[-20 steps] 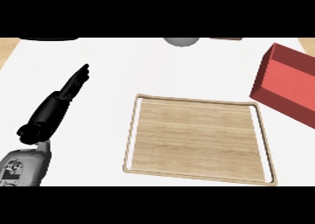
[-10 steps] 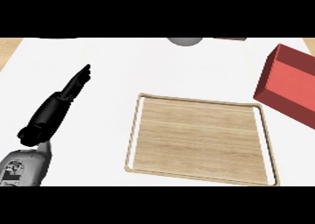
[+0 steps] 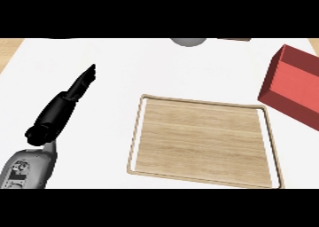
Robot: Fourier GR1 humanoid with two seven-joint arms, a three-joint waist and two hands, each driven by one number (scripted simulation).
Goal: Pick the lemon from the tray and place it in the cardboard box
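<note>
A square wooden tray [image 3: 204, 139] lies on the white counter at the middle right, with nothing visible on it. No lemon shows anywhere in the view. At the right edge stands a red box [image 3: 299, 91], cut off by the frame, its open side facing up and left. My left hand [image 3: 65, 104] comes in from the lower left with straight fingers pointing up and right, holding nothing, well left of the tray. My right hand does not show.
A grey rounded object [image 3: 188, 41] sits at the top edge, partly cut off. A brown strip [image 3: 234, 39] shows beside it. The counter's wooden edge [image 3: 5, 55] runs along the upper left.
The view has shifted slightly, so the tray and the red box sit a little further right and lower. My left hand has moved slightly to the right.
</note>
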